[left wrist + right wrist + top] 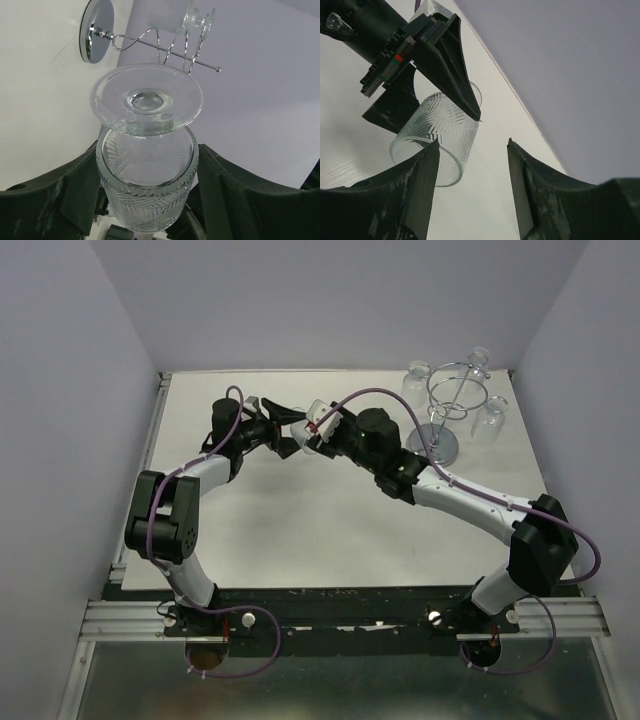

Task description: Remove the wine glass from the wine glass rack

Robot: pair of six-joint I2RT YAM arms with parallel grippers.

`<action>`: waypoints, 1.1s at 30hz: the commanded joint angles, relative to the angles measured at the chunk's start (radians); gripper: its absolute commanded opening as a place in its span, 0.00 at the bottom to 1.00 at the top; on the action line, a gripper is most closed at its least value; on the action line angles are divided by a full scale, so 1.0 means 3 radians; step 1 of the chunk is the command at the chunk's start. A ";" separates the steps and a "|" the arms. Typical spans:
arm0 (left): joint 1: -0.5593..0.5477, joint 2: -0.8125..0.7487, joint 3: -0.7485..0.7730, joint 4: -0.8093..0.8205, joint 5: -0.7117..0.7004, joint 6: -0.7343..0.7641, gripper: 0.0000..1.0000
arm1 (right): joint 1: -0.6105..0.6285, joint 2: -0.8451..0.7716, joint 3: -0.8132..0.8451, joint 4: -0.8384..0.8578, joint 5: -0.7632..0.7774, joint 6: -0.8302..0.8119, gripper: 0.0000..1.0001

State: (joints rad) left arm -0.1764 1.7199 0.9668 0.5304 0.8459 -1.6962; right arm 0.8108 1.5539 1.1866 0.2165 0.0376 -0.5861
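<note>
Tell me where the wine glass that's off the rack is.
The wine glass is held in the left gripper, upper centre of the top view, with the open right gripper beside it and the rack to its right.

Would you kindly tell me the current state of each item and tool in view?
Wine glass: off the rack, gripped around its bowl.
Left tool: closed on the wine glass.
Right tool: open beside the glass's rim, holding nothing.
Wine glass rack: upright, three glasses hanging on it.
</note>
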 commanded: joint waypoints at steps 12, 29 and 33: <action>0.0097 -0.0216 -0.0083 -0.0203 -0.0018 -0.0180 0.00 | 0.0028 0.0081 0.0099 -0.0266 -0.0247 -0.0516 0.64; 0.0133 -0.0211 -0.0068 -0.0596 -0.0018 -0.0144 0.60 | 0.0033 0.0562 0.0595 -0.0164 -0.0054 -0.0256 0.01; 0.0245 -0.0236 -0.0083 -0.0806 -0.0069 -0.0053 0.99 | 0.0028 0.0700 0.0891 -0.0404 0.0125 -0.0071 0.01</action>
State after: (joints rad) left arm -0.1291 1.6920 0.9401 0.3752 0.8238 -1.7435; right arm 0.8192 1.7279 1.3304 0.1112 0.0189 -0.7002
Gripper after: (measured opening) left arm 0.880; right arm 0.035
